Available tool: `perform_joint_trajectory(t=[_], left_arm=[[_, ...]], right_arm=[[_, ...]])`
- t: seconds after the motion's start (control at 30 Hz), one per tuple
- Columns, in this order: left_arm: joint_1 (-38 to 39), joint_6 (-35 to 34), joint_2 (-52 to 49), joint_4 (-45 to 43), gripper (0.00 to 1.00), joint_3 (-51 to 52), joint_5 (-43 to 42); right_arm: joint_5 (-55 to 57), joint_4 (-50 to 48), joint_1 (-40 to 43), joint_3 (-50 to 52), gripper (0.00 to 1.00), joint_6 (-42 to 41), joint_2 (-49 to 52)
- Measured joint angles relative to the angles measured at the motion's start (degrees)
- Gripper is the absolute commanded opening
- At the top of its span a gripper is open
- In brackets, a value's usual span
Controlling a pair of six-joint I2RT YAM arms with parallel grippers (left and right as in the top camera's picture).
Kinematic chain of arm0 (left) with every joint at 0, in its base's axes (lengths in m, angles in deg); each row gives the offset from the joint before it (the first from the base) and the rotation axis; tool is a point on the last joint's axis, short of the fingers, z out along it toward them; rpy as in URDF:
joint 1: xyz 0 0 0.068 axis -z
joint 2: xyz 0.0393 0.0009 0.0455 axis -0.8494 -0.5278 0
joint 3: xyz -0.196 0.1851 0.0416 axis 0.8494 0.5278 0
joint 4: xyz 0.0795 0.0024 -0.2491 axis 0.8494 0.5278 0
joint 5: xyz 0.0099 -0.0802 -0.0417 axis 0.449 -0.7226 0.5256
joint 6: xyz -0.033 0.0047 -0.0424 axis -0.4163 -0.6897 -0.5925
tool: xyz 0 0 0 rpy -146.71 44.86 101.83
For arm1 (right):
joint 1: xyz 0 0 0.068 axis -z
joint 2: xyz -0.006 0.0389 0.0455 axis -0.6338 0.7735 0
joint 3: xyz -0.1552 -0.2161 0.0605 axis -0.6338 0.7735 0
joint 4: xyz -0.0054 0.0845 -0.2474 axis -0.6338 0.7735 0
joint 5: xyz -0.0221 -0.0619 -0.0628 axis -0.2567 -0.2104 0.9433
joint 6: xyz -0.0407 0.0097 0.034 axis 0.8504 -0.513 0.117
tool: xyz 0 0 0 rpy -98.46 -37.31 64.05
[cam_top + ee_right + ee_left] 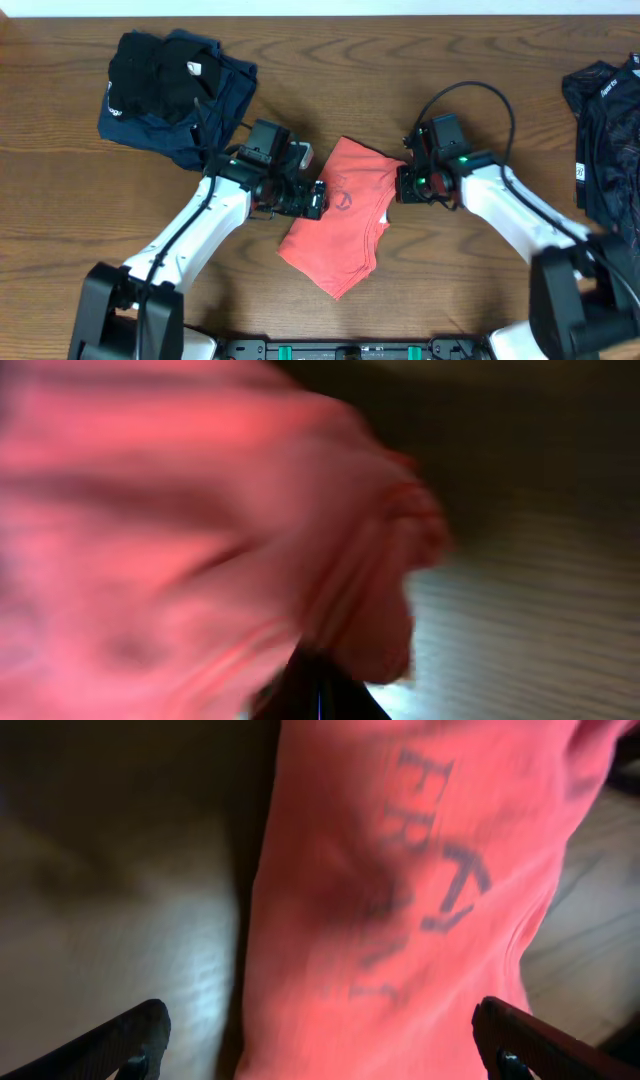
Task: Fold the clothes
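T-shirt point(340, 220): orange-red, bunched and partly folded at the centre of the table point(480, 290), lettering showing.
left claw point(315, 198): at the shirt's 9 o'clock edge, fingers point(125, 1040) spread wide over the cloth, gripping nothing.
right claw point(402, 186): at the shirt's 2 o'clock edge; its own view is too blurred to tell whether it pinches.
other clothes: navy-and-black pile point(175, 90) at 10 o'clock, dark garments point(605, 120) at 3 o'clock, both well apart from the shirt.
handling: probably light, limp and not fragile; it should sag and crease when lifted.
grip points: likely best pinched at hem or shoulder edges on opposite sides, so the fabric stays taut.
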Motion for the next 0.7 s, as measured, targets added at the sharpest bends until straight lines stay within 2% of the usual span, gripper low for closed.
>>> perform_joint_trajectory(t=[0.13, 0.27, 0.53, 0.7], left_arm=[[0.00, 0.00, -1.70, -1.14, 0.98, 0.00, -0.70], [0.00, -0.02, -3.58, -1.01, 0.98, 0.00, -1.14], [0.00, 0.00, -4.31, -6.12, 0.98, 0.07, -1.84], [0.00, 1.22, -10.01, -8.41, 0.99, 0.07, -4.59]], right_arm=[[1.25, 0.17, -0.02, 0.02, 0.02, -0.98, 4.04], [1.46, 1.20, -0.07, 0.02, 0.01, -0.68, 3.17], [-0.74, 5.84, -0.11, 0.02, 0.01, -0.26, -10.64], [-2.69, 6.23, -0.44, 0.02, 0.01, -0.22, -16.37]])
